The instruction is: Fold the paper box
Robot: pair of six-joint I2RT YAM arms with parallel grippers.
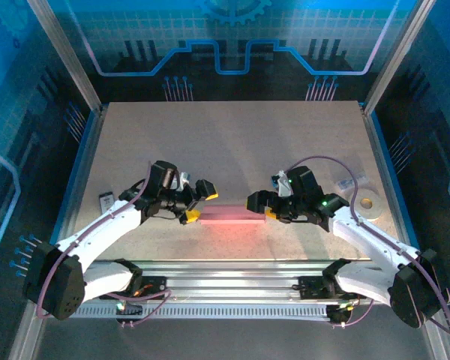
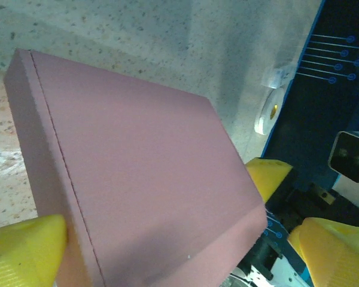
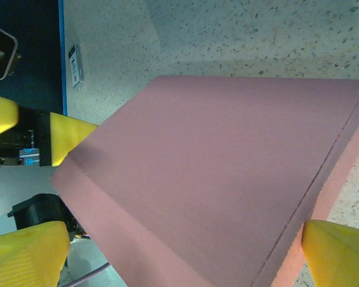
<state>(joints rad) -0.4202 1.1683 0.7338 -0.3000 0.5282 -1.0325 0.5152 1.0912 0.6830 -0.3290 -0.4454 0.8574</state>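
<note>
Top external view: my left gripper (image 1: 199, 203) and right gripper (image 1: 262, 208), both spread open, flank the paper box (image 1: 232, 217), so I should press evenly.

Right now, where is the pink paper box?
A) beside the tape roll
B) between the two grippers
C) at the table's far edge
B: the top view shows the paper box standing upright between the left gripper and the right gripper.
</note>
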